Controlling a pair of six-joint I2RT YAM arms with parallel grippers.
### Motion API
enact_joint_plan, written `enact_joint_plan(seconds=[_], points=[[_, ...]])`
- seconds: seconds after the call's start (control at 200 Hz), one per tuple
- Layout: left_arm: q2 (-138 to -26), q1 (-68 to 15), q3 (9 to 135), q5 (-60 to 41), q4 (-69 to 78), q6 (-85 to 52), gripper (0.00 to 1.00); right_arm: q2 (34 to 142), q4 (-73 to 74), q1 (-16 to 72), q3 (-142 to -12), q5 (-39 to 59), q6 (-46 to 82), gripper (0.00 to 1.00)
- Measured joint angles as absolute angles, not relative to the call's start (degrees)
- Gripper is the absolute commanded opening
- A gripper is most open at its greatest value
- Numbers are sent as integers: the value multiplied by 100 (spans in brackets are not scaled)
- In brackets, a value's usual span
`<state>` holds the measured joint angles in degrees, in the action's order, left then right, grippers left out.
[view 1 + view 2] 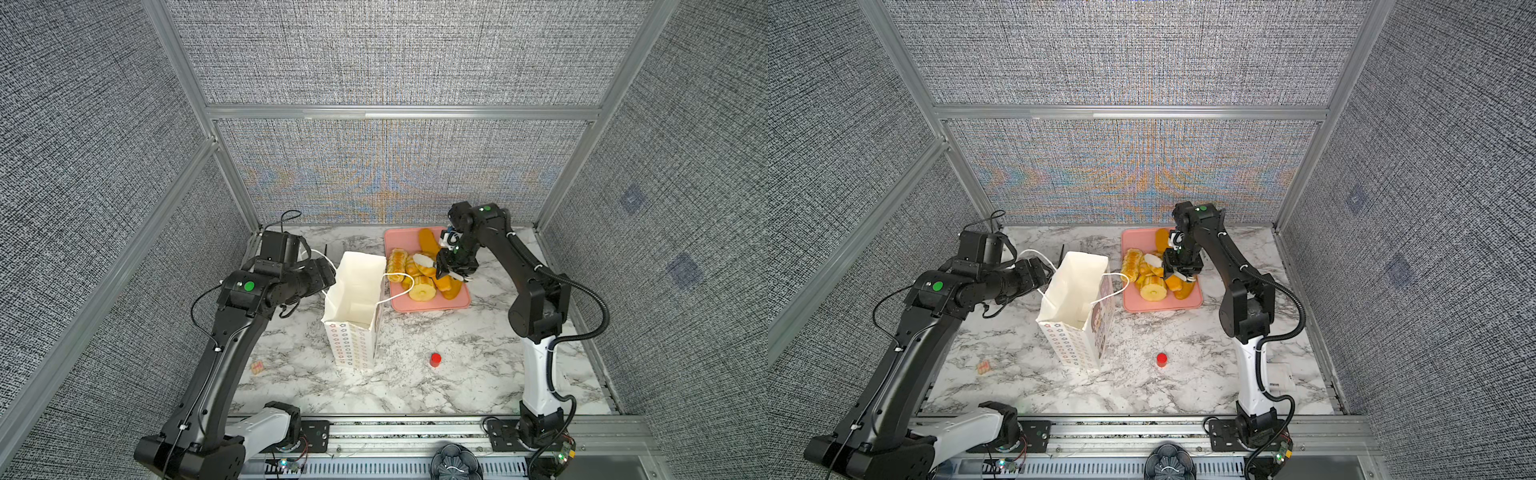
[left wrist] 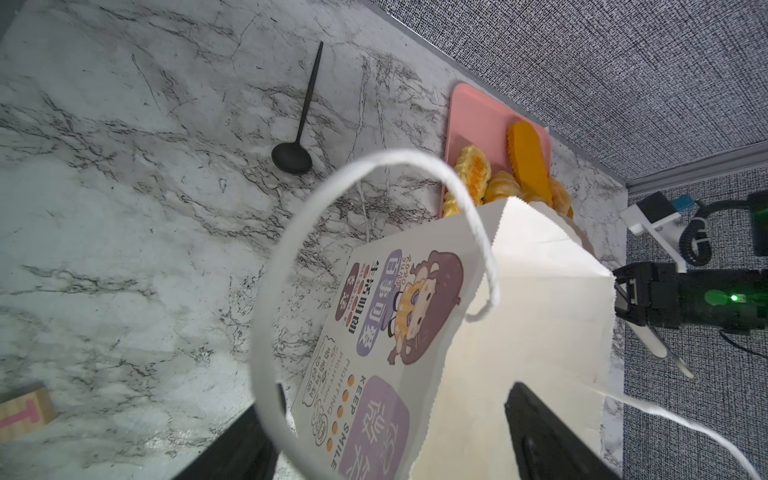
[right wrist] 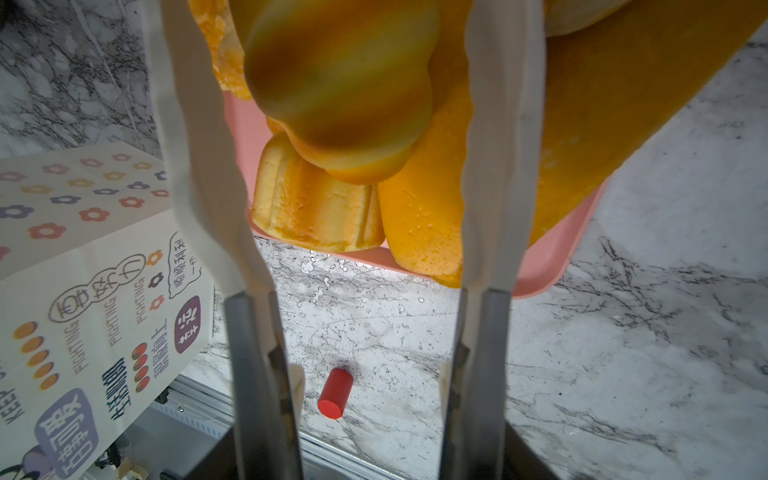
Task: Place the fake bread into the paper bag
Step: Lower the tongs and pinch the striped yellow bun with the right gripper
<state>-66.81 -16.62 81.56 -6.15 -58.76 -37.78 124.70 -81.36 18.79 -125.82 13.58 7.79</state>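
While my left claw is open at the paper bag, I cannot tell if my right claw — around fake bread — grips.

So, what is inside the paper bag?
In both top views the paper bag shows only bare white inner walls, with nothing lying in it. Its bottom just behind the near wall is hidden.

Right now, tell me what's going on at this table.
The right end effector hangs over the pink tray, its fingers on either side of a striped bun in the fake bread pile; whether it grips yet is unclear. The left end effector sits open at the rim of the upright paper bag, near one cord handle. No bread shows inside the bag; all of it lies on the tray.
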Motion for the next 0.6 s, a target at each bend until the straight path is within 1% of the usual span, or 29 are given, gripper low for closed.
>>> enact_joint_plan(seconds=[0.6], points=[[-6713,-1662,8162,-611,-5870,-3780,84,12556,-8152,1876,-12619,1367,762,44]])
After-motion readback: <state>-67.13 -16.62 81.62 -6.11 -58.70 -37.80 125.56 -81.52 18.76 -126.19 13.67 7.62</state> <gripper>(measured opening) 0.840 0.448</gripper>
